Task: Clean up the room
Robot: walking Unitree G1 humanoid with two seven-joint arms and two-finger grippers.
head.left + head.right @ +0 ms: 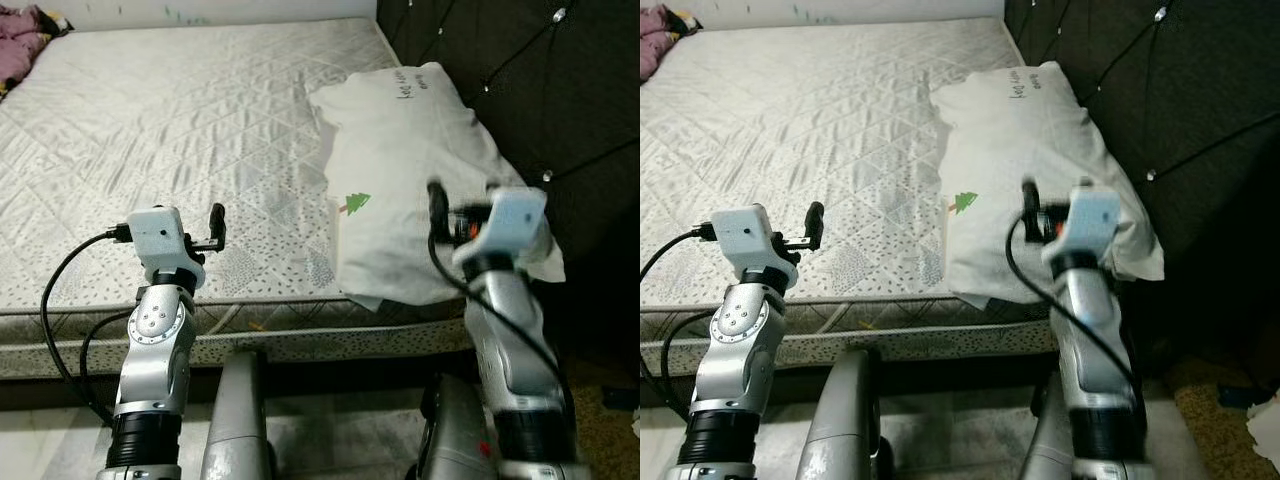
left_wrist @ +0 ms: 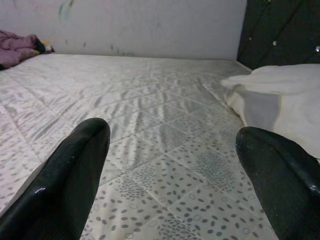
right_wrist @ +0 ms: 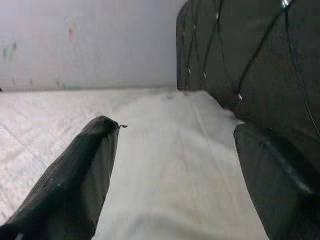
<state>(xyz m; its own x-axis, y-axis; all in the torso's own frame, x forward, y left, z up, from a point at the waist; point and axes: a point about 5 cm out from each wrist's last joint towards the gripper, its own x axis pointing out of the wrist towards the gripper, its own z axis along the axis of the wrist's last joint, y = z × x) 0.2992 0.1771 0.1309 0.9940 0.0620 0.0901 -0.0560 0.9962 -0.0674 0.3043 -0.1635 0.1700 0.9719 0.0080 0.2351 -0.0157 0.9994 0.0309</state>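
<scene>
both end effectors hover apart over the mattress (image 1: 180, 120) edge, fingers spread wide, holding nothing: left end effector (image 2: 170, 175), right end effector (image 3: 175, 170) above the white pillow (image 1: 410, 190) by the dark headboard (image 1: 520, 80). pink clothes (image 1: 20, 45) at the far corner remain; tidying looks barely begun.

1. One bed (image 1: 180, 130) is sitting in the room.
2. One white pillow (image 1: 410, 170) is lying on the bed, by the dark headboard (image 1: 520, 90).
3. One small heap of pink clothes (image 1: 20, 45) is lying at the far corner.
4. Two end effectors are showing: the left end effector (image 2: 170, 165) and the right end effector (image 3: 175, 170).
</scene>
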